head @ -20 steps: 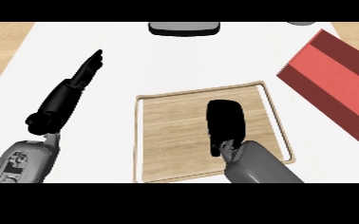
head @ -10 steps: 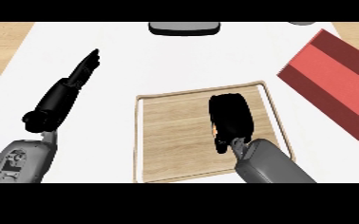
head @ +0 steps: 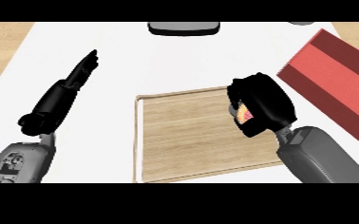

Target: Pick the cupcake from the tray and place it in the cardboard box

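Cupcake (head: 243, 114) is wrapped in the right hand (head: 263, 105), fingers curled round it so only a pink-orange sliver shows. It probably sits clear of the wooden tray (head: 189, 137), though the view can't confirm lift. Hand hangs over the tray's right edge, on the side facing the red box (head: 326, 78), which suits a short carry. Left hand (head: 60, 97) rests at the left, fingers straight, uninvolved.

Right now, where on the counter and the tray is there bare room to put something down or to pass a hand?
The wooden tray is bare across its left and middle; only its right edge is crowded, where the right hand curls round the cupcake. White counter lies free between the resting left hand and the tray, and above the tray up to the grey object. The red box borders the right side.
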Robot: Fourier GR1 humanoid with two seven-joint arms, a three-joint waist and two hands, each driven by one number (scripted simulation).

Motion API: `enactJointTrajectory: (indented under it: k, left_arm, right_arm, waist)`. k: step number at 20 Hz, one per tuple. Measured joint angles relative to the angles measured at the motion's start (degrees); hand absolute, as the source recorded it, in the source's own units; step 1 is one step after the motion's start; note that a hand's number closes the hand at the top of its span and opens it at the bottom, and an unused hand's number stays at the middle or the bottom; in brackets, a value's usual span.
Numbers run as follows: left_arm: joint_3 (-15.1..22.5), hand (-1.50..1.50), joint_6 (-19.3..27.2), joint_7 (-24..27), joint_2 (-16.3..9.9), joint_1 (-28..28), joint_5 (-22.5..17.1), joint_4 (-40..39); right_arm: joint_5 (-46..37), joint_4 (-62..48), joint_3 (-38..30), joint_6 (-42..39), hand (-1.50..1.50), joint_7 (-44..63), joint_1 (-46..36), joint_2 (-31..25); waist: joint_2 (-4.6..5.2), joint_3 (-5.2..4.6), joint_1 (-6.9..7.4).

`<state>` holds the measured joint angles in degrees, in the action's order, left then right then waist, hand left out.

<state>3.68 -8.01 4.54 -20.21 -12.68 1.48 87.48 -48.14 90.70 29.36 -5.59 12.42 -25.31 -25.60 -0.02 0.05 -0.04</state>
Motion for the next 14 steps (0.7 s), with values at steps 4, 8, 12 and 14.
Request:
enactJointTrajectory:
  k: [4,8,12,14]
  left_arm:
    - [0.03,0.0,0.0,0.52,0.53,1.52,0.92,0.74]
    - [-0.04,0.0,0.12,-0.53,0.98,1.07,1.11,1.06]
    - [-0.39,0.0,-0.15,-0.3,0.97,0.87,1.2,0.83]
    - [-0.59,0.0,-0.5,-0.36,0.78,0.71,1.33,0.85]
  right_arm:
    - [0.97,6.6,-4.61,-0.96,1.5,-0.65,0.44,-2.08]
    - [3.62,10.16,-12.57,-1.09,1.5,4.17,-0.92,-2.09]
    - [6.32,10.41,-21.2,0.3,1.5,9.01,-1.97,-1.67]
    - [7.33,8.52,-25.4,0.57,1.5,9.75,-2.92,-2.61]
  waist:
    - [-0.1,-0.03,-0.2]
    - [-0.22,-0.05,-0.54]
    - [-0.15,-0.06,-0.5]
    - [-0.08,-0.04,-0.31]
